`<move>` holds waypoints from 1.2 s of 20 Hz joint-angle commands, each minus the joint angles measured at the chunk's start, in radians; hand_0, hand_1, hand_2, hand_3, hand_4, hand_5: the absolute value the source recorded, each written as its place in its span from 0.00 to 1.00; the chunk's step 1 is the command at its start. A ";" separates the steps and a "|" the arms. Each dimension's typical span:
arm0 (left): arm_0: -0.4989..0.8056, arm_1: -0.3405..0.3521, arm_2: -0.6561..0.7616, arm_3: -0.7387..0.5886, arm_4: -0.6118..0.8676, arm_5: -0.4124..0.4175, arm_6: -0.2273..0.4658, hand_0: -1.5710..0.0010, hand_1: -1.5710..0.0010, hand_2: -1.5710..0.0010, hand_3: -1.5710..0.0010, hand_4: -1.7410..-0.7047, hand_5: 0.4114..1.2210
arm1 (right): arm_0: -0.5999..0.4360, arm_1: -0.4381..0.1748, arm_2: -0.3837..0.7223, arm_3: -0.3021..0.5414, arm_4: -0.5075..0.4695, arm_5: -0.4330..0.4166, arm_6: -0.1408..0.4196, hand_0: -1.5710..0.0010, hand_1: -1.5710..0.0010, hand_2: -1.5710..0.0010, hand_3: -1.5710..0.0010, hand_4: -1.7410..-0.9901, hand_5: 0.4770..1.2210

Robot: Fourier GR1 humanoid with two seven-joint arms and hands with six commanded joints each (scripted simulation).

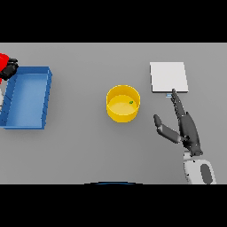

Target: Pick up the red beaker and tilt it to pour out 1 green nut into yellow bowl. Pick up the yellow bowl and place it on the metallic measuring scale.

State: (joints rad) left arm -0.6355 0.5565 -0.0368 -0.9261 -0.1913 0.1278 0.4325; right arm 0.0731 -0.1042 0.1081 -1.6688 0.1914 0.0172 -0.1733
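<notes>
Near the middle of the grey bench (88,150) a round yellow bowl (123,103) is seen, upright, with one small green nut (131,102) lying inside it toward its right side. To the bowl's right, well apart from it, a flat square metallic measuring scale (168,76) is placed. The right hand (185,126) is held just below the scale, its fingers (176,101) straight and spread from the thumb, the longest fingertip reaching the scale's lower edge. At the far left edge, the red beaker (3,59) is clamped by the left hand (9,69), beside a rectangular blue tray (45,99).
</notes>
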 commanded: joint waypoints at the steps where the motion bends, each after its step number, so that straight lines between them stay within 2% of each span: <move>1: 0.029 -0.004 -0.004 -0.042 0.003 0.009 0.031 0.00 0.00 0.00 0.00 0.00 0.79 | 0.001 0.003 0.004 -0.005 0.001 0.000 -0.002 1.00 1.00 1.00 1.00 0.76 0.27; 3: 0.070 -0.010 -0.008 -0.100 0.009 0.025 0.078 0.00 0.00 0.00 0.00 0.00 0.63 | -0.008 0.009 0.004 0.009 0.002 -0.003 0.012 1.00 1.00 1.00 1.00 0.78 0.26; 4: 0.073 -0.007 -0.006 -0.123 0.014 0.019 0.121 0.00 0.00 0.00 0.00 0.08 0.56 | -0.018 0.019 0.005 0.013 -0.001 -0.005 0.021 1.00 1.00 1.00 1.00 0.78 0.26; 5: 0.089 -0.001 -0.010 -0.155 0.022 -0.003 0.131 0.00 0.00 0.03 0.03 0.21 0.50 | -0.018 0.015 0.000 0.015 -0.011 0.002 0.018 1.00 1.00 1.00 1.00 0.78 0.26; 6: 0.097 0.006 -0.020 -0.186 0.041 -0.051 0.104 0.07 0.14 0.19 0.16 0.36 0.45 | -0.013 0.008 -0.004 0.011 -0.016 0.006 0.019 1.00 1.00 1.00 1.00 0.78 0.26; 8: 0.128 0.016 -0.010 -0.236 0.111 -0.136 0.103 0.40 0.45 0.48 0.46 0.59 0.36 | -0.005 0.013 0.001 0.005 -0.006 -0.002 0.004 1.00 1.00 1.00 1.00 0.79 0.26; 9: 0.134 0.011 0.000 -0.245 0.148 -0.166 0.101 0.52 0.56 0.58 0.57 0.67 0.34 | -0.015 0.013 -0.001 0.005 -0.007 -0.005 0.009 1.00 1.00 1.00 1.00 0.79 0.26; 11: 0.138 0.038 -0.026 -0.230 0.125 -0.213 0.110 0.69 0.72 0.73 0.72 0.80 0.30 | 0.007 0.012 0.001 -0.003 -0.011 0.000 -0.002 1.00 1.00 1.00 1.00 0.78 0.26; 15: 0.129 0.052 -0.071 -0.210 0.065 -0.224 0.139 0.87 0.89 0.89 0.89 0.90 0.27 | -0.012 0.003 0.003 0.001 0.014 -0.013 0.021 1.00 1.00 1.00 1.00 0.78 0.25; 18: 0.129 0.051 -0.073 -0.198 0.046 -0.200 0.090 0.94 0.94 0.94 0.94 0.92 0.27 | -0.010 0.006 0.009 -0.009 0.024 -0.019 0.023 1.00 1.00 1.00 1.00 0.78 0.24; 19: 0.133 0.051 -0.070 -0.206 0.047 -0.194 0.070 0.95 0.95 0.96 0.95 0.93 0.27 | -0.011 0.005 0.006 -0.006 0.027 -0.024 0.041 1.00 1.00 1.00 1.00 0.80 0.22; 20: 0.131 0.042 -0.067 -0.213 0.050 -0.180 0.059 0.96 0.96 0.96 0.96 0.93 0.27 | -0.018 -0.002 0.018 -0.010 0.075 -0.047 0.086 1.00 1.00 1.00 1.00 0.81 0.21; 21: 0.126 0.038 -0.061 -0.224 0.057 -0.172 0.048 0.97 0.97 0.97 0.97 0.93 0.28 | -0.021 -0.008 0.035 -0.021 0.090 -0.035 0.081 1.00 1.00 1.00 1.00 0.83 0.22; 22: 0.128 0.028 -0.054 -0.223 0.066 -0.165 0.030 0.97 0.98 0.98 0.98 0.92 0.29 | -0.044 -0.037 0.041 -0.009 0.093 -0.003 0.066 1.00 1.00 1.00 1.00 0.87 0.23; 24: 0.132 0.020 -0.043 -0.237 0.087 -0.163 0.023 0.98 0.98 0.99 0.98 0.91 0.30 | -0.095 -0.095 0.073 0.000 0.131 0.055 0.071 1.00 1.00 1.00 1.00 0.87 0.25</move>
State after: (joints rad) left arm -0.5035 0.5767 -0.0799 -1.1636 -0.1047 -0.0351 0.4551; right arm -0.0228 -0.1993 0.1804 -1.6685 0.3223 0.0727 -0.1018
